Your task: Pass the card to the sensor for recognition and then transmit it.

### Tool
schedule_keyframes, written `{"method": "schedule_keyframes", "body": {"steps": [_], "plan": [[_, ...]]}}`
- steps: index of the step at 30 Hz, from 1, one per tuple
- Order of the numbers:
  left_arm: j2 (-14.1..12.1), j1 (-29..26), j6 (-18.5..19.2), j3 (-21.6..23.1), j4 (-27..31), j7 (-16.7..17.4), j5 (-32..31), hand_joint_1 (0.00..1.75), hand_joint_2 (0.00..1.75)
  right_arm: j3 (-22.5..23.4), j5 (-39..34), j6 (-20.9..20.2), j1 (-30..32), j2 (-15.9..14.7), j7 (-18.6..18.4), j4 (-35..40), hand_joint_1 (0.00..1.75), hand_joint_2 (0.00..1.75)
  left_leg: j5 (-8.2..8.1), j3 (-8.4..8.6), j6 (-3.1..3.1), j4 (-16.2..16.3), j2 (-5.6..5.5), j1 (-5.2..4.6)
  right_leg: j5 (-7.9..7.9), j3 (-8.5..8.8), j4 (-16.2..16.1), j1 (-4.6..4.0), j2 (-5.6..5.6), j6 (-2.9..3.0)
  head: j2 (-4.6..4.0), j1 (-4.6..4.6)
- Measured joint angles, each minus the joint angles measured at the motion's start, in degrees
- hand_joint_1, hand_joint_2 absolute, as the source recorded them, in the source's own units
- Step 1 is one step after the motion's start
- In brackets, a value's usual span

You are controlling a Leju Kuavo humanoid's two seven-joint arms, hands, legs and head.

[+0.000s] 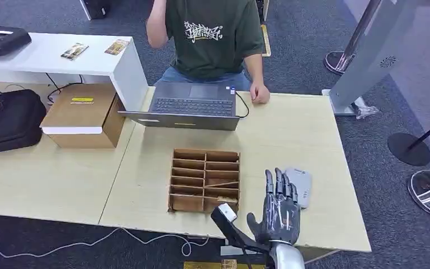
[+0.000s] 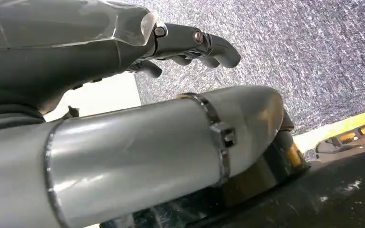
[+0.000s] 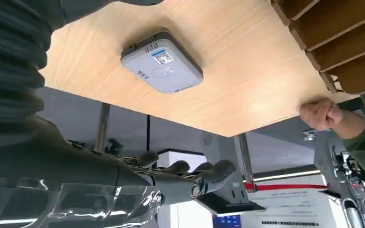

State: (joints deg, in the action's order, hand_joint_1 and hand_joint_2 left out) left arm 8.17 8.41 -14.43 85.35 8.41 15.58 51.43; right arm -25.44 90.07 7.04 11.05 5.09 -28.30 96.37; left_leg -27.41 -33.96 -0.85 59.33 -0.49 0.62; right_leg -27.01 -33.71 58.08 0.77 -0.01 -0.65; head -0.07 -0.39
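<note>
A grey sensor pad [image 1: 301, 185] lies flat on the wooden table [image 1: 291, 140], right of a wooden slotted box [image 1: 204, 179]. A thin slanted piece, possibly a card [image 1: 222, 184], sits in one of the box's slots. My right hand [image 1: 280, 208] is raised over the table's near edge just before the sensor, with its fingers straight and apart and holding nothing. The right wrist view shows the sensor [image 3: 161, 61], the hand [image 3: 185, 178] apart from it, and a corner of the box [image 3: 332, 42]. My left hand [image 2: 190, 45] hangs over the carpet with loosely bent fingers and nothing in it.
A person [image 1: 213, 33] sits at the far side behind an open laptop [image 1: 193, 105], one hand [image 1: 259, 93] resting on the table [image 3: 321, 114]. A cardboard box [image 1: 84, 115] and a black bag [image 1: 8, 120] lie at the left. A grey stand [image 1: 364, 61] rises at the right.
</note>
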Motion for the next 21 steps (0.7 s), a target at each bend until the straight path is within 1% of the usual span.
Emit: {"method": "schedule_keyframes", "body": {"steps": [2,5,9,11,13,15,18,21], "plan": [[0.0,0.01,0.0,0.0,0.0,0.0,0.0,0.0,0.0,0.0,-0.18,0.0,-0.1,0.0,0.33,-0.26,0.0,1.75,0.0,0.0,0.0,0.0,0.0,0.0,0.0,0.0,0.0,0.0,0.0,0.0,0.0,0.0],[0.02,0.08,-0.02,0.0,0.0,0.0,0.04,0.0,0.0,-0.28,-1.05,0.11,-0.65,0.07,2.1,-1.55,0.0,1.75,0.0,0.0,0.0,0.0,0.0,0.0,0.0,0.0,0.0,0.0,0.01,0.0,0.0,0.02],[0.3,0.36,-0.28,0.0,0.0,0.0,0.57,0.0,0.0,-1.05,-1.48,1.53,-2.17,-0.15,3.56,-5.11,0.0,1.75,0.0,0.01,0.0,0.0,0.0,0.0,0.0,0.01,0.0,0.0,-0.01,0.0,0.0,0.02],[0.33,0.41,-0.31,0.0,0.0,0.0,0.85,0.0,0.0,-1.44,-2.07,1.05,-2.63,-0.28,3.96,-6.18,0.0,1.75,0.0,0.01,0.0,0.0,0.0,0.0,0.0,0.01,0.0,0.0,0.0,0.0,0.0,0.0],[0.33,0.47,-0.33,0.0,0.0,0.0,1.59,0.0,0.0,-2.05,-2.99,-1.02,-3.13,-0.52,4.26,-7.43,0.0,1.75,0.0,0.01,0.0,0.0,0.0,0.0,0.0,0.0,0.0,0.0,0.01,0.0,0.0,0.0],[0.33,0.52,-0.31,0.0,0.0,0.0,2.01,0.0,0.0,-2.93,-4.2,-2.03,-3.69,-0.85,4.57,-8.7,0.0,1.75,0.0,0.01,0.0,0.0,0.0,0.0,0.0,0.0,0.0,0.0,0.01,0.0,0.0,0.02],[0.33,0.59,-0.31,0.0,0.0,0.04,2.38,0.0,0.0,-3.96,-6.03,-2.05,-4.63,-1.16,5.09,-10.65,0.0,1.75,0.0,0.0,0.0,0.0,0.0,0.0,0.0,0.0,0.0,0.0,0.01,0.0,0.0,0.02],[0.33,0.69,-0.31,0.0,0.0,0.28,2.4,0.0,0.0,-4.57,-6.32,-2.01,-5.32,-1.25,5.18,-12.02,0.0,1.75,0.0,0.0,0.0,0.0,0.0,0.0,0.0,0.0,0.0,0.0,0.0,0.0,0.0,0.02]]}}
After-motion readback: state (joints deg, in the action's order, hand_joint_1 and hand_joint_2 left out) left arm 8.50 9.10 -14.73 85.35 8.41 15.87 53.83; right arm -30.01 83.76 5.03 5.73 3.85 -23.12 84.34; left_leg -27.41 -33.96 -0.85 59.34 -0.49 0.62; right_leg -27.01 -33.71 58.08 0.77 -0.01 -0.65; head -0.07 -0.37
